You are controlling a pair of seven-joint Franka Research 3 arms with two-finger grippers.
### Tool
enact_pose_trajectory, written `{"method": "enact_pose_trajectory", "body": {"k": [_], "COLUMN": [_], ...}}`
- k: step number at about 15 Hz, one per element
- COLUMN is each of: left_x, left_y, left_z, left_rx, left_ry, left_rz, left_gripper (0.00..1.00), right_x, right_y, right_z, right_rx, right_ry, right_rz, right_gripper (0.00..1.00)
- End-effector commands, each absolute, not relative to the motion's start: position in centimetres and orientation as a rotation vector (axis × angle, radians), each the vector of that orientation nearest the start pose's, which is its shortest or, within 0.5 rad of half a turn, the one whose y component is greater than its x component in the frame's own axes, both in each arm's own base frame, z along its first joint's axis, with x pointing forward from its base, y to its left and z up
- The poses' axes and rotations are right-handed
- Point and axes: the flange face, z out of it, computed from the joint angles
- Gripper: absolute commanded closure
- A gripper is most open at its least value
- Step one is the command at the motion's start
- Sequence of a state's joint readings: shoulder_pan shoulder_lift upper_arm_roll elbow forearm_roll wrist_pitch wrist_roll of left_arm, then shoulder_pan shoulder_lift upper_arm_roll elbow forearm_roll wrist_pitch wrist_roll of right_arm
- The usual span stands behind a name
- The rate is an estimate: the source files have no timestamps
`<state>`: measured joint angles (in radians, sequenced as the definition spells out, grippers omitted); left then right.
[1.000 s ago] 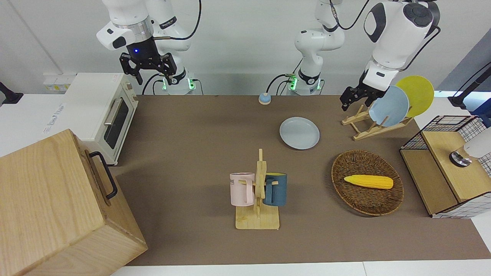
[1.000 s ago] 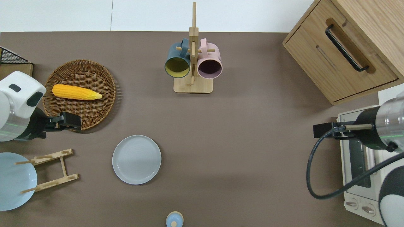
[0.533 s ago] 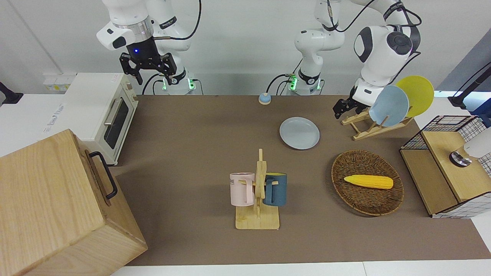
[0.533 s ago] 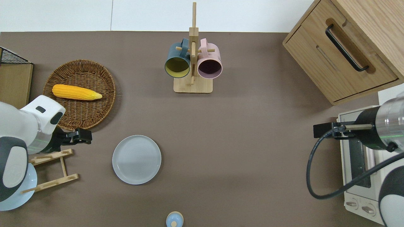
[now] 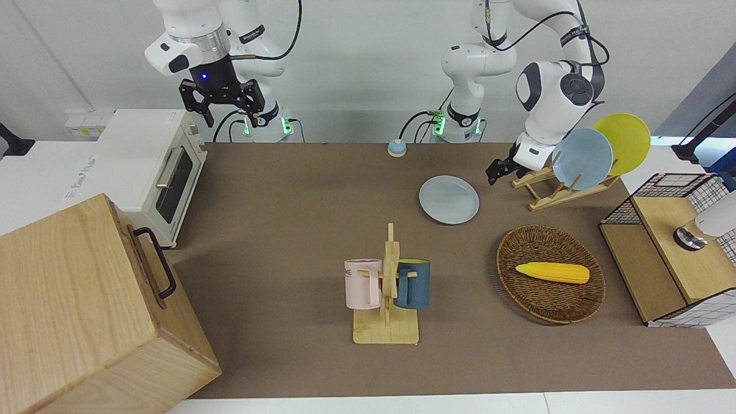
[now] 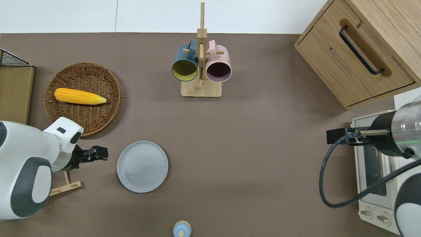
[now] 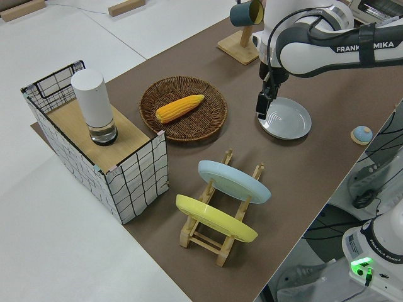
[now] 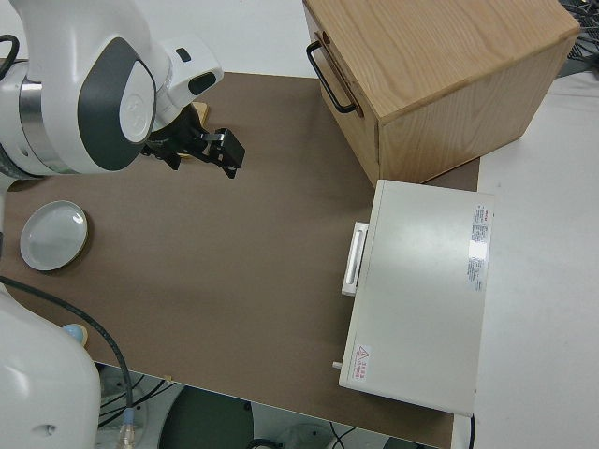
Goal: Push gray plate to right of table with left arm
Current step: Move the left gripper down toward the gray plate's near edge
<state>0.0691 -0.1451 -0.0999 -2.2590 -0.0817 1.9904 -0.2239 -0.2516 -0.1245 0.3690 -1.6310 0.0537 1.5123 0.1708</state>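
Note:
The gray plate lies flat on the brown table, nearer to the robots than the mug rack; it also shows in the overhead view and the left side view. My left gripper is open and empty, low over the table between the wooden plate rack and the gray plate. A small gap separates it from the plate's rim on the side toward the left arm's end of the table. My right gripper is open and parked.
The plate rack holds a light-blue plate and a yellow plate. A wicker basket holds a corn cob. A mug rack, a small bell, a toaster oven and a wooden cabinet also stand here.
My left gripper has come from over the basket's rim, down and toward the gray plate. The plate and the right arm have not moved.

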Motion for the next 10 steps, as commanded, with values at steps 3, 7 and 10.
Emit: {"method": "enact_pose_trajectory", "body": {"k": [3,7,10], "left_x": [44.7,42.8,42.7], "left_y": [-2.5,-3.4,-4.0], "left_z": [36.2,32.9,32.3], "left_rx": [-3.210,-3.226,-3.227], "left_ry": [-0.459,-0.502,-0.489], "left_rz": [0.210,0.234,0.238], "left_gripper": [0.02,0.02,0.03], "right_x": [49.8,49.8,49.8], "right_y": [7.8,7.8,7.8], "right_z": [65.2,65.2,65.2], "right_rx": [-3.122,-3.122,-3.122], "right_ry": [0.115,0.115,0.115], "right_rz": [0.012,0.012,0.012], "right_gripper": [0.005,0.005,0.005]}}
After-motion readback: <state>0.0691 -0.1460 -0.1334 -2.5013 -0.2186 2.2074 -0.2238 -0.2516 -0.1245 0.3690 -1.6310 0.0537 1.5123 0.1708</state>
